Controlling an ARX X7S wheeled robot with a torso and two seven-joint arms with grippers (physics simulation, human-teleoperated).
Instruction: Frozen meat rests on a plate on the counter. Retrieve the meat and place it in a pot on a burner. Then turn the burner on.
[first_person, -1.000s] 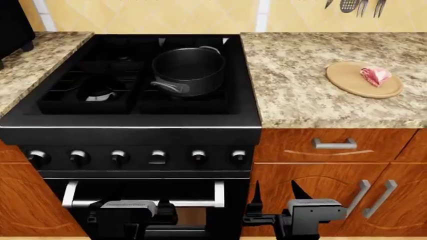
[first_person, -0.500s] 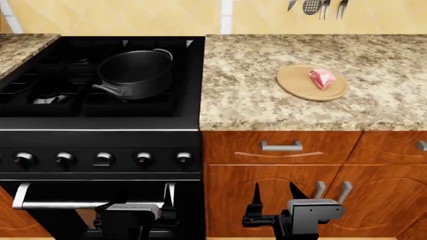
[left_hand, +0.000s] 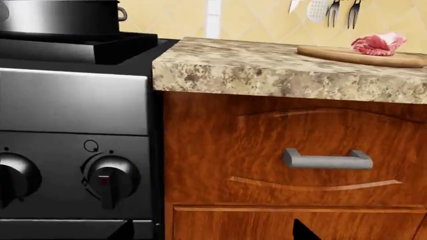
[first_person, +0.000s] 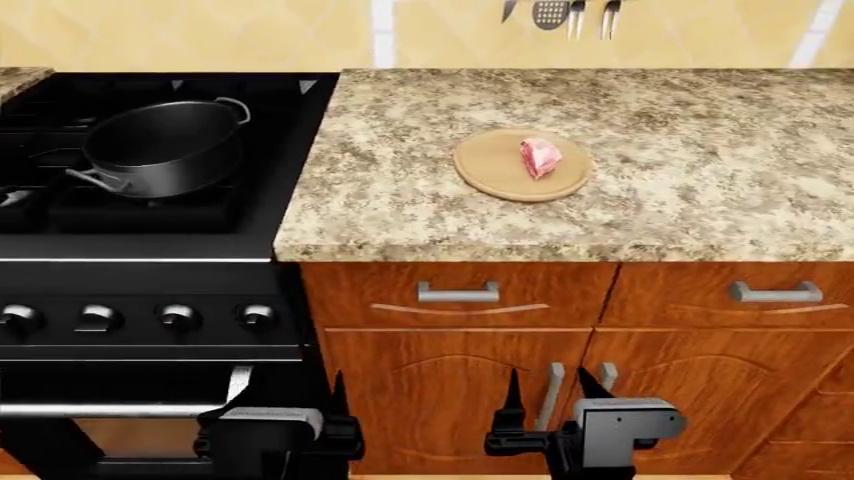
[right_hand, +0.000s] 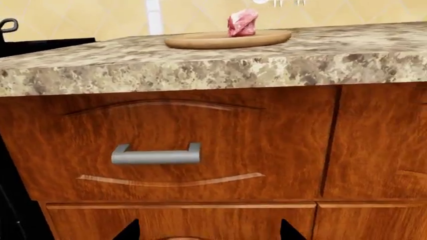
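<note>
I see the frozen meat (first_person: 541, 157) on the wooden plate (first_person: 489, 172) on the desk (first_person: 667, 200). I judge it hard, light and slippery, best pinched across its narrow sides. My right tool (first_person: 549, 400) hangs released; left tool (first_person: 334, 395) likewise.

Black pincer (first_person: 547, 392) with pointed tapering fingers, grey boxy wrist housing, matching black left pincer (first_person: 334, 395)
</note>
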